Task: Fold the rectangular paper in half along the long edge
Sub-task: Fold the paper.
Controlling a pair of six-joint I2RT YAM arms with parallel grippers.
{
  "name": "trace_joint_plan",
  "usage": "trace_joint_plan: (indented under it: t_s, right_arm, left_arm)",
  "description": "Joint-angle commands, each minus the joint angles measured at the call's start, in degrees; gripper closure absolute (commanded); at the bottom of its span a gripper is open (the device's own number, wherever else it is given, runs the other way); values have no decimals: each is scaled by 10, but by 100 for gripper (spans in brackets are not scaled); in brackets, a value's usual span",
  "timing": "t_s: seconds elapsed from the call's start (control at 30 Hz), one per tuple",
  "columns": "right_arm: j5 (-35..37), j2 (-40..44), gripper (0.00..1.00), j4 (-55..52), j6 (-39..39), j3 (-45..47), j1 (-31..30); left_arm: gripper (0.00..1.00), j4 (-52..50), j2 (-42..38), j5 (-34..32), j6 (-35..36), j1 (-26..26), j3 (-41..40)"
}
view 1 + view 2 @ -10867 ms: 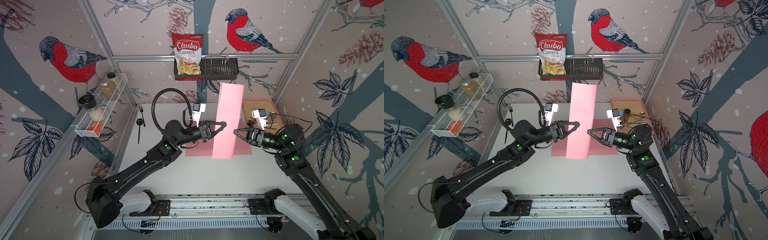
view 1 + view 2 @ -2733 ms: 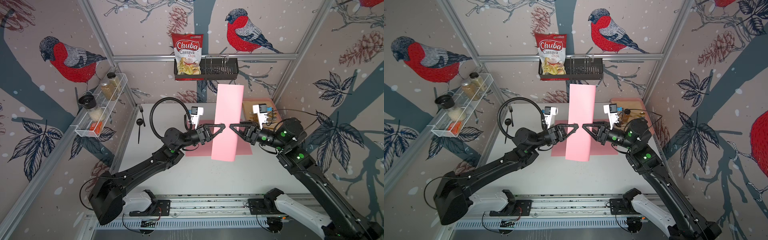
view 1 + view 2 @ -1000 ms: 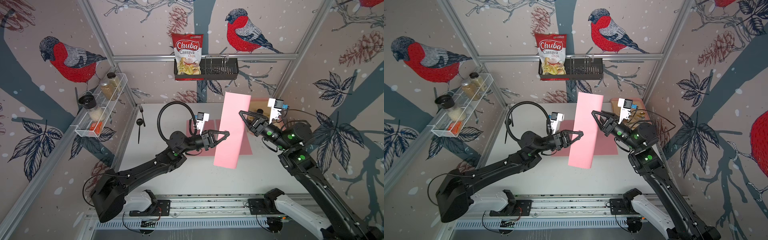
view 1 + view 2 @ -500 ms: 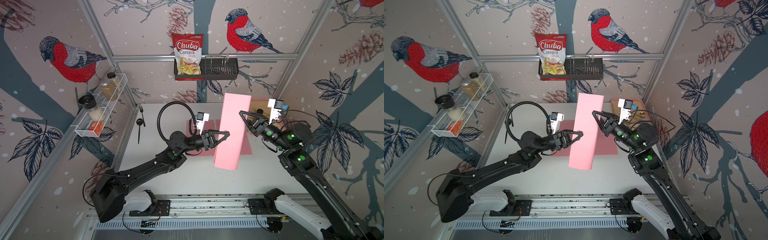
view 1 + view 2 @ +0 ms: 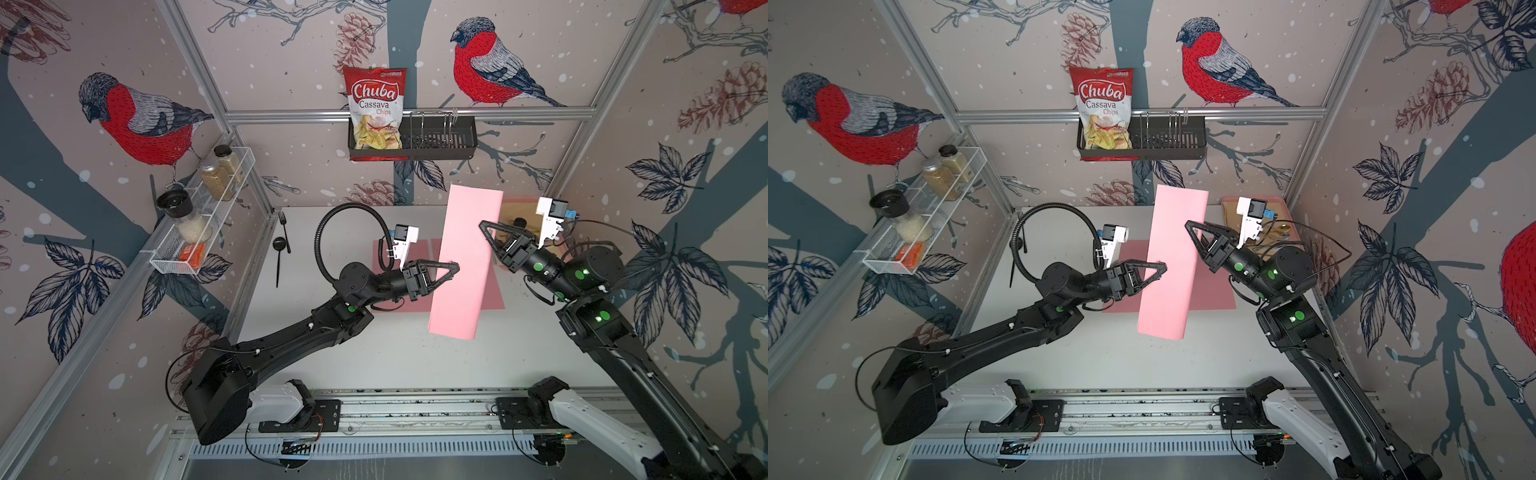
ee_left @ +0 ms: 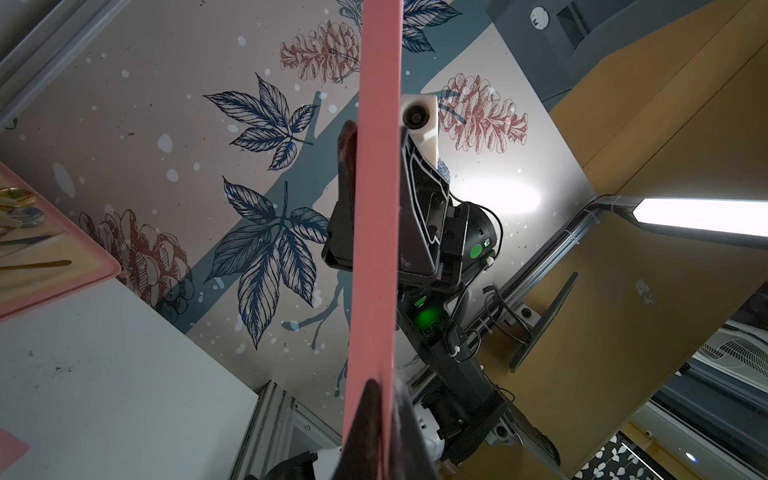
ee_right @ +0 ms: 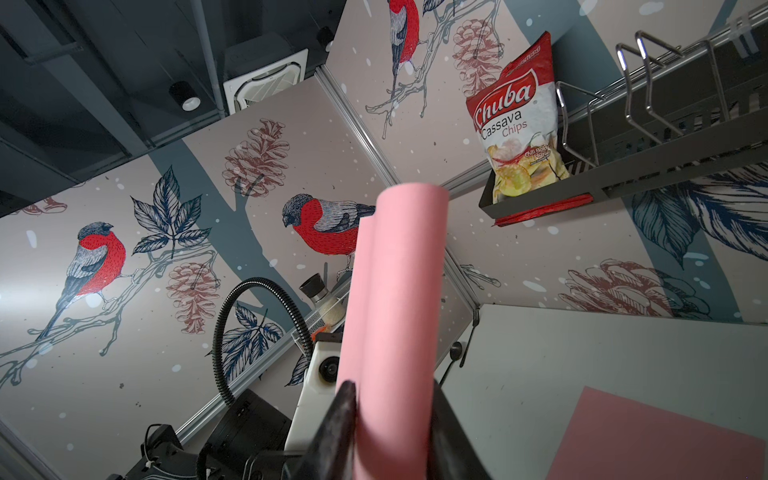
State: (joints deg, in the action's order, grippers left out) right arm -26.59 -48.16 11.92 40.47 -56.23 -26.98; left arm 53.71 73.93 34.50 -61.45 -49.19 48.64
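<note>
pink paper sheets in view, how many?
2. The raised sheet is gripped by the left gripper and right gripper; the flat sheet lies on the table below. Any stacked beneath would be hidden.

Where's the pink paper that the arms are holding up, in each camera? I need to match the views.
Top view: pink paper at centre, leaning, long side up.
Top view: at centre again.
Left wrist: narrow edge-on strip down the middle.
Right wrist: curled double layer, lower centre.
Shared landmark: chips bag; it is not in the left wrist view.
</note>
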Motion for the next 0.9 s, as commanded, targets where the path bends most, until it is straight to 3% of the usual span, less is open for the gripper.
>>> trace_joint_plan:
  t_s: [0.0,0.17,0.33,0.5,0.87]
  right_arm:
    - [2,4,63,24,-3,-4,0]
    - [-20,16,38,10,4,-9,5]
    - [-117,31,26,44,59,5,27]
    - [-218,43,22,127,131,41,32]
    - [-261,70,22,207,202,92,19]
  left_arm:
    - [94,48,-3,5,-3,-1,1]
    - [98,74,-3,2,-15,-1,5]
    - [100,80,-6,-4,-19,-2,24]
    - [100,74,-13,-29,-11,-1,39]
    - [100,-9,-41,-95,45,-3,63]
